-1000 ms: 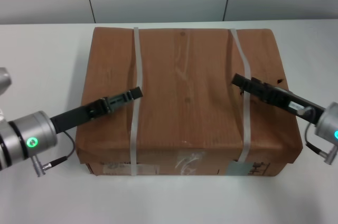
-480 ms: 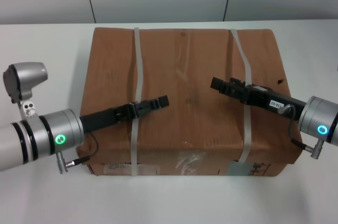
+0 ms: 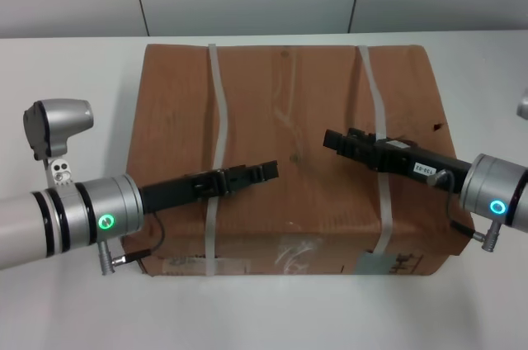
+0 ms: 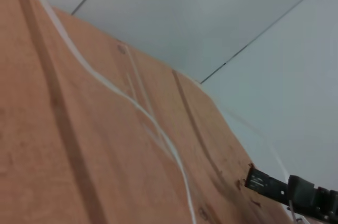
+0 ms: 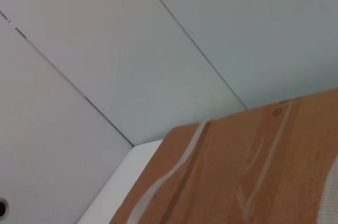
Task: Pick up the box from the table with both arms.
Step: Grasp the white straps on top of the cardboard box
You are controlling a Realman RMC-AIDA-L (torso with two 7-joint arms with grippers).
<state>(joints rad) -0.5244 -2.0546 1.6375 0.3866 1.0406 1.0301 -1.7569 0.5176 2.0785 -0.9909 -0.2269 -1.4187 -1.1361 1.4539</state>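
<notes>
You see the strapped cardboard box point(image 3: 289, 152) sitting on the white table point(image 3: 74, 78). Left gripper point(image 3: 268, 170) and right gripper point(image 3: 332, 139) reach over its top; whether their fingers are spread, you cannot tell.

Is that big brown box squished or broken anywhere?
Yes, a bit. The box has a sagging, creased top with long dents down its middle, and a small dark tear near its right edge. Its right strap bends instead of running straight. Both end effectors hover over the top.
</notes>
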